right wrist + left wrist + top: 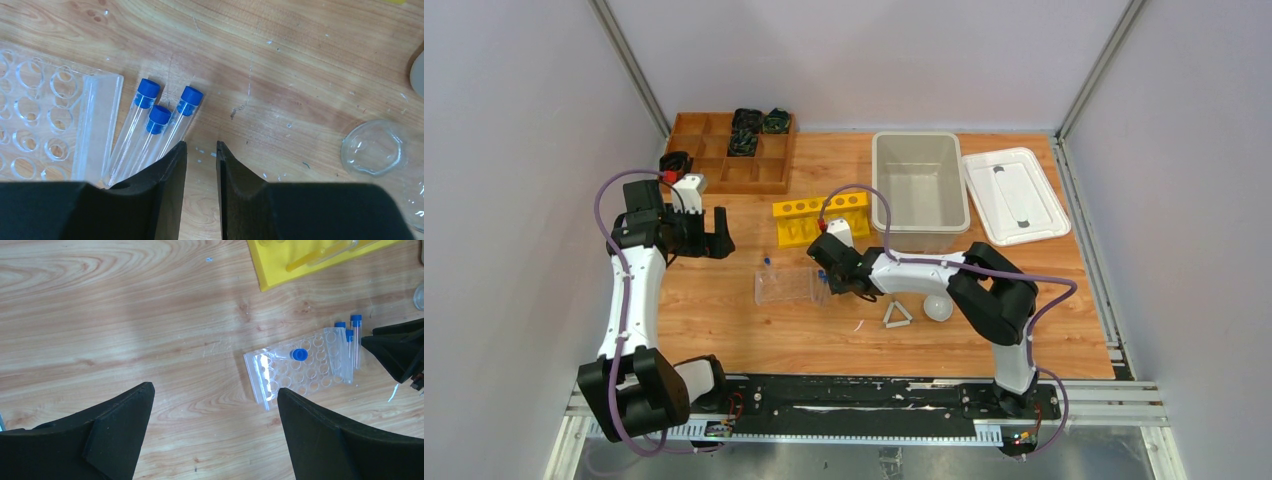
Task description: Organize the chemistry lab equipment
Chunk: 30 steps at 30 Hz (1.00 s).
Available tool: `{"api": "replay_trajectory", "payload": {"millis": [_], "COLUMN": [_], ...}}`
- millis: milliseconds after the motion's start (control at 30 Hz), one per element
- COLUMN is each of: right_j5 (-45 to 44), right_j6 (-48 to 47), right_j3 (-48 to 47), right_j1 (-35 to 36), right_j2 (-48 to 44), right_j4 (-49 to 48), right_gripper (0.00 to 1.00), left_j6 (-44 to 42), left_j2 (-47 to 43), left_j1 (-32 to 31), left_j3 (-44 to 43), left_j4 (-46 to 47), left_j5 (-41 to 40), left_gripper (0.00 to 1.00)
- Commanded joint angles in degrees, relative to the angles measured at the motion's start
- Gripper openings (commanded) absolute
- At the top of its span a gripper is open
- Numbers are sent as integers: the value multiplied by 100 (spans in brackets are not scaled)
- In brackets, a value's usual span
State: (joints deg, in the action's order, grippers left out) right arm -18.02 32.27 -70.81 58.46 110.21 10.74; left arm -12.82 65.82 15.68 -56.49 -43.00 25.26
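The left tool (212, 390) hangs over the left half of the wood-grain tabletop (754, 340), its matte black, wedge-shaped fingers spread wide with only bare wood between them. The right tool (201, 145) is low near the middle of the tabletop. Its fingers stand close together with a narrow slit between them and pinch nothing.

Just left of it, three slim clear tubes with blue caps (150, 125) lie side by side on the wood, against the end of the clear plastic tube rack (295, 375), a sheet of round holes. One more blue cap (299, 354) shows in a hole of that rack. A small round glass beaker (372, 148) stands to the right.

Toward the near edge lie the white triangle frame (897, 315) and the white round dish (938, 307), just beside each other. The yellow rack (819, 215) sits behind the clear one. The wooden compartment tray (729, 150) fills the far left corner, and a beige bin (919, 190) and its flat white lid (1014, 195) lie along the far edge.
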Motion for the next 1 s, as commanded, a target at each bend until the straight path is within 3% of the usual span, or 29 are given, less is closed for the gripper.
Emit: {"api": "replay_trajectory", "payload": {"millis": [0,967], "right_j5": [-7,-11], "right_j6": [150,335], "right_j3": [-114,-421], "right_j1": [-45,-115], "right_j2": [-173,227], "right_j4": [102,174], "right_gripper": [32,29], "left_j6": [7,-80], "left_j2": [-52,-156], "left_j1": [57,50], "left_j3": [-46,15], "left_j4": [32,44], "left_j5": [47,-44], "left_gripper": [100,100]}}
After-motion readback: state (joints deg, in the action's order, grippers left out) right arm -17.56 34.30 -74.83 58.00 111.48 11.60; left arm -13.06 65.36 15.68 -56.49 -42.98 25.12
